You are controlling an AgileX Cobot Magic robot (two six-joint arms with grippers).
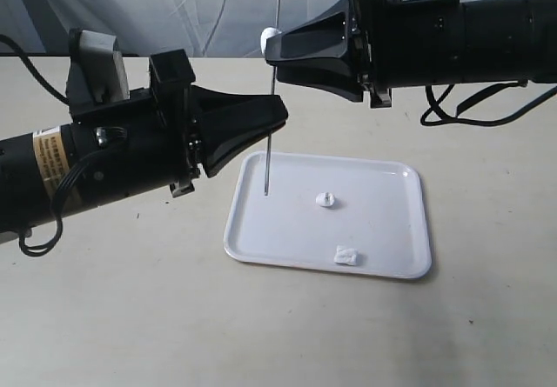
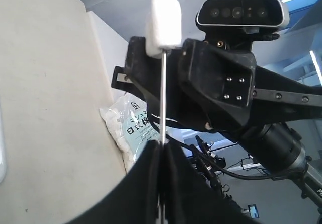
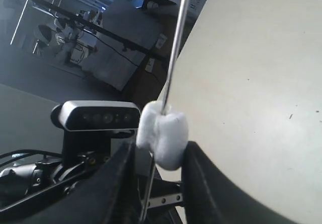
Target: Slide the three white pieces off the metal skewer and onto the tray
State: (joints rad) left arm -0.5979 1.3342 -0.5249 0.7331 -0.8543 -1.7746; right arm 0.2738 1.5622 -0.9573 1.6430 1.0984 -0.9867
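Note:
The metal skewer (image 1: 271, 135) stands nearly upright, its lower tip well above the tray (image 1: 383, 230). My left gripper (image 1: 280, 113) is shut on it partway up, and the left wrist view shows the rod (image 2: 163, 98) rising from the closed tips (image 2: 162, 146). One white piece (image 1: 270, 35) is still threaded high on the skewer. My right gripper (image 1: 268, 52) is closing on that lump (image 3: 162, 133), a finger on each side. Two other white pieces (image 1: 325, 200) (image 1: 347, 255) lie loose on the tray.
The tray rests on a beige table (image 1: 130, 300). A clear bag of white lumps with printed text (image 2: 128, 126) lies on the table behind the right arm in the left wrist view. A black cable (image 1: 452, 104) hangs under the right arm.

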